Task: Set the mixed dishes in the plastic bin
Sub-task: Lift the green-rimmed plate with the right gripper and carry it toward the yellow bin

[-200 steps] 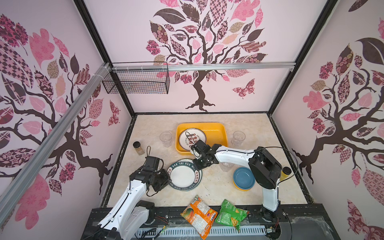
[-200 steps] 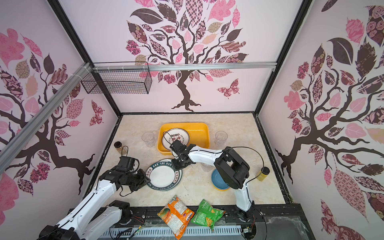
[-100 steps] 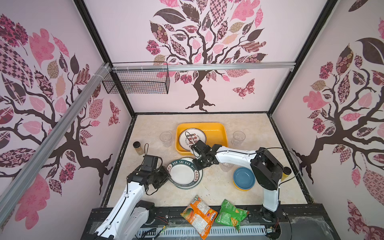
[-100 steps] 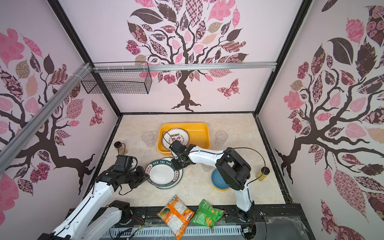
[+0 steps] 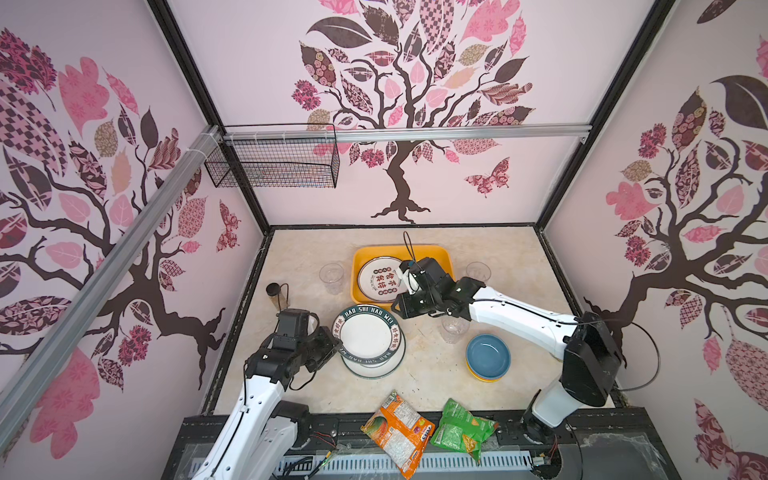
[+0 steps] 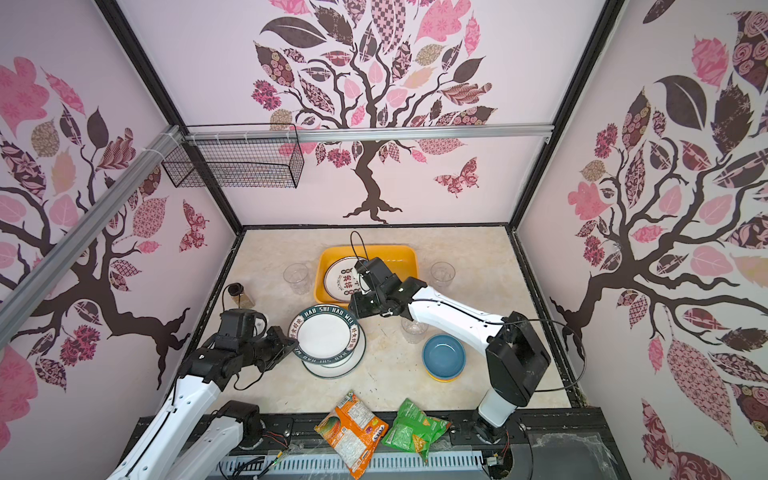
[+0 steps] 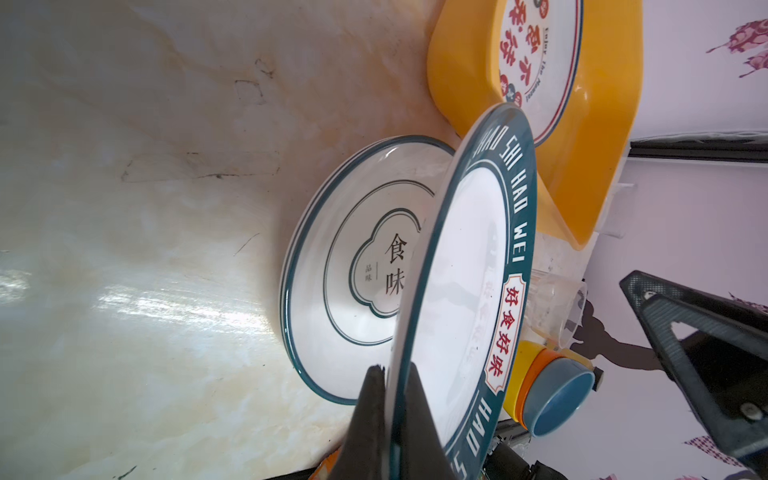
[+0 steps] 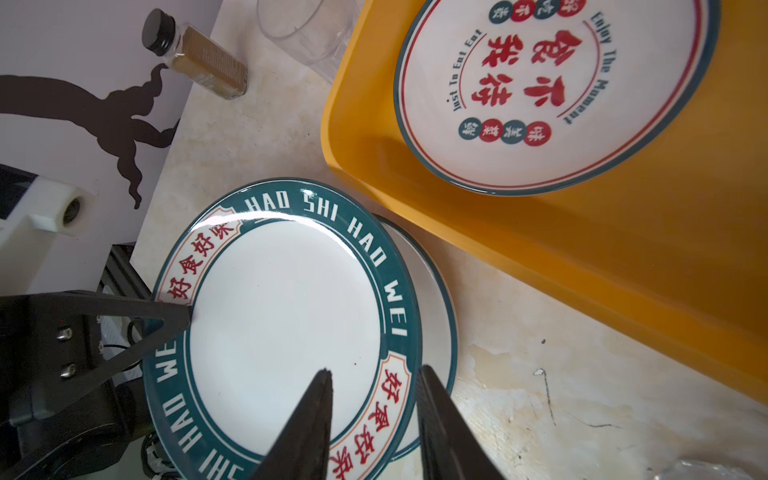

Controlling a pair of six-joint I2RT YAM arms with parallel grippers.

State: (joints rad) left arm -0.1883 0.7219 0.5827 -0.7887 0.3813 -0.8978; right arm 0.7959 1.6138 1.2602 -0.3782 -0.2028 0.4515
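Note:
My left gripper is shut on the near rim of a white plate with a dark green lettered rim. That plate is tilted above a second white plate lying on the table. My right gripper stands open over the held plate's far rim, close to the yellow plastic bin. Inside the bin lies a plate with red characters.
Stacked blue, orange and yellow bowls sit at the right. Clear cups stand around the bin. A spice jar is by the left wall. Snack bags lie at the front edge. A wire basket hangs high at the back left.
My left gripper has closed on the green-rimmed plate's edge and raised it off the plate below. My right gripper's jaws have spread apart near the plate's far rim.

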